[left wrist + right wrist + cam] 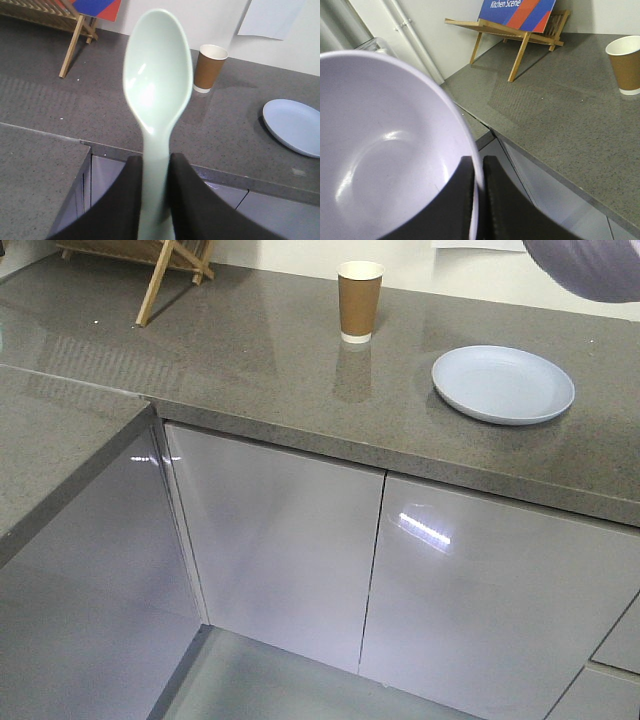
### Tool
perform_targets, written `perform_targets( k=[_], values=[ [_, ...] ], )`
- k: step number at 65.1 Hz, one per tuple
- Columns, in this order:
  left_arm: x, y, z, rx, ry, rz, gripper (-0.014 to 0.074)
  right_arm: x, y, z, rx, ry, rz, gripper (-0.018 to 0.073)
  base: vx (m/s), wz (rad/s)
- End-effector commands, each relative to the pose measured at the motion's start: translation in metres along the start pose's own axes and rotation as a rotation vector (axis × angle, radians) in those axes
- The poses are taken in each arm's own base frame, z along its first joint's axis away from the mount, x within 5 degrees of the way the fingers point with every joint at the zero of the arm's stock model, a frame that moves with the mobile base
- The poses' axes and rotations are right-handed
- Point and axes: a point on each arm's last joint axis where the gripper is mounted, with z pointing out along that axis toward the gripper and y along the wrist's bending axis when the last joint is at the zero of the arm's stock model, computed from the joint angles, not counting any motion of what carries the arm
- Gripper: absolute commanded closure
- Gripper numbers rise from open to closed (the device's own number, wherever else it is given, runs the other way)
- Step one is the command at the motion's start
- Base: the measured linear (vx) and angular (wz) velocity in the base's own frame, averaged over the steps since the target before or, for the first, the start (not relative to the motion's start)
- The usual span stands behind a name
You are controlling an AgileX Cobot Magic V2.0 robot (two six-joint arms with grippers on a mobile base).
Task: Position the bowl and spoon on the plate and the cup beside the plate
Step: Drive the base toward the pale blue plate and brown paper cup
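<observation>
My left gripper [154, 165] is shut on the handle of the pale mint spoon [157, 85], held in the air in front of the counter with its scoop pointing away. My right gripper [477, 172] is shut on the rim of the lavender bowl [380, 150], one finger inside and one outside; the bowl's underside [590, 265] shows at the top right of the front view. The pale blue plate [503, 384] lies empty on the counter, and its edge [295, 126] shows in the left wrist view. The brown paper cup [359, 300] stands upright to the plate's left, behind it.
The grey stone counter [250, 350] runs in an L with a section [50, 440] at the left. A wooden rack [170, 260] holding a blue and red sign [517, 10] stands at the back left. Glossy cabinet doors [300, 540] sit under the counter edge.
</observation>
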Motion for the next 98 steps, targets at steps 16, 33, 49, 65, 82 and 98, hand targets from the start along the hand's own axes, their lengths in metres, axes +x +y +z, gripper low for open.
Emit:
perform_targets(
  k=[16, 33, 49, 65, 82, 98],
  values=[
    [-0.0151, -0.0059, -0.0152, 0.028, -0.116, -0.008, 0.0602, -0.0126, 0.0183, -0.0090, -0.042, -0.087, -0.033, 0.0564, 0.08, -0.10],
    [-0.0151, -0.0059, -0.0152, 0.028, -0.116, -0.008, 0.0602, -0.0126, 0.0183, -0.0090, -0.042, -0.087, -0.033, 0.0564, 0.07, -0.18],
    [-0.0151, -0.0059, -0.0152, 0.028, -0.116, -0.008, 0.0602, -0.0126, 0.0183, -0.0090, -0.042, -0.087, -0.033, 0.0564, 0.06, -0.18],
    [-0.0151, -0.0059, -0.0152, 0.028, -0.116, -0.008, 0.0602, -0.0126, 0.0183, -0.0090, -0.042, -0.087, -0.033, 0.0564, 0.04, -0.11],
    [-0.0151, -0.0059, -0.0152, 0.028, -0.116, -0.008, 0.0602, -0.0126, 0.0183, -0.0090, -0.042, -0.087, -0.033, 0.0564, 0.02, -0.03],
    [-0.0151, -0.0059, -0.0152, 0.028, -0.116, -0.008, 0.0602, -0.0126, 0.0183, -0.0090, -0.042, -0.087, -0.033, 0.0564, 0.02, 0.07]
  ],
)
